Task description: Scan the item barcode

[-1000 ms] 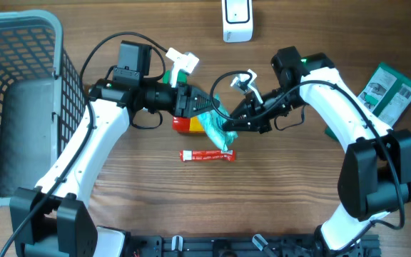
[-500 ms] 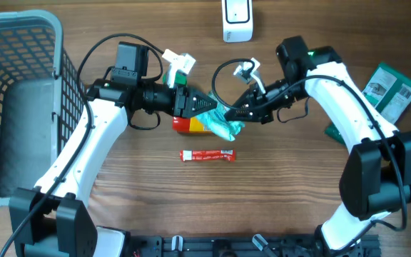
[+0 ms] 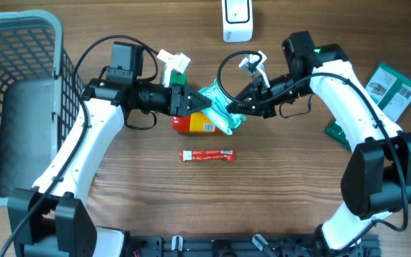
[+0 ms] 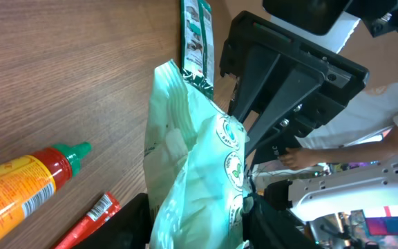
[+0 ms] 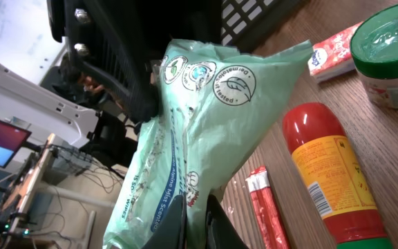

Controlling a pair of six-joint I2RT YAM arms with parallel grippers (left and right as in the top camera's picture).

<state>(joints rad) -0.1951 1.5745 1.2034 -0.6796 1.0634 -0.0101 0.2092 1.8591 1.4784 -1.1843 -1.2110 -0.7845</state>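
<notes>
Right wrist view: the right gripper [image 5: 191, 207] has its fingers pinched tight on an edge of the pale green packet [image 5: 199, 117], held up off the table [image 5: 392, 145]. The left gripper [image 3: 205, 105] meets the packet's other side; whether its fingers clamp it cannot be told. Below lie a red sachet [image 5: 264, 207] and a sauce bottle [image 5: 330, 180]. The white scanner [image 3: 237, 20] stands well beyond.

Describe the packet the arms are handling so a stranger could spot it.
At the middle of the table, below the white scanner, the right gripper pinches a packet. It is the only pale mint-green, crinkly one, held over the red bottle.
</notes>
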